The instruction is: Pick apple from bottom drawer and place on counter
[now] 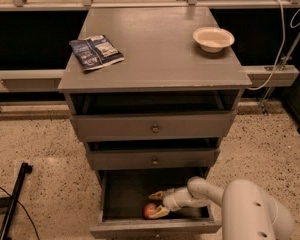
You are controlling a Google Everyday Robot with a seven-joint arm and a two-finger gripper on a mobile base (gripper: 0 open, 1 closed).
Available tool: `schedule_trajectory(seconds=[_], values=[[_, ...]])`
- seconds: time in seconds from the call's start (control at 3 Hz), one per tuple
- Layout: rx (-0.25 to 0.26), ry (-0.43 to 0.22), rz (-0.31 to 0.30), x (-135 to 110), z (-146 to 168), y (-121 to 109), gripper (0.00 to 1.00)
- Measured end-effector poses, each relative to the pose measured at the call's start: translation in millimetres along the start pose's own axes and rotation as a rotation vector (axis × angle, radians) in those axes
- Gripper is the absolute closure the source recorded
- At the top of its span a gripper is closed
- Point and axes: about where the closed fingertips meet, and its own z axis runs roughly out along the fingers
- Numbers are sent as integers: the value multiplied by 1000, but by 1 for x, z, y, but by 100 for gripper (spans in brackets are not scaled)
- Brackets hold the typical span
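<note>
The apple, small and red-orange, lies in the open bottom drawer near its front wall. My gripper reaches into the drawer from the right, its pale fingers spread open on either side of the apple's right flank, one above and one below. The white arm runs back to the lower right. The counter is the flat grey top of the cabinet, above.
A dark blue snack bag lies at the counter's left and a cream bowl at its back right. Two shallower drawers with brass knobs sit above the open one. A black stand leg lies on the speckled floor at left.
</note>
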Motion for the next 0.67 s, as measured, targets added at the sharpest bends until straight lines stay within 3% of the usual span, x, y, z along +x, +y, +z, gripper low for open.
schedule_trajectory(seconds=[0.67], values=[[-8, 13, 32, 17, 13, 0, 37]])
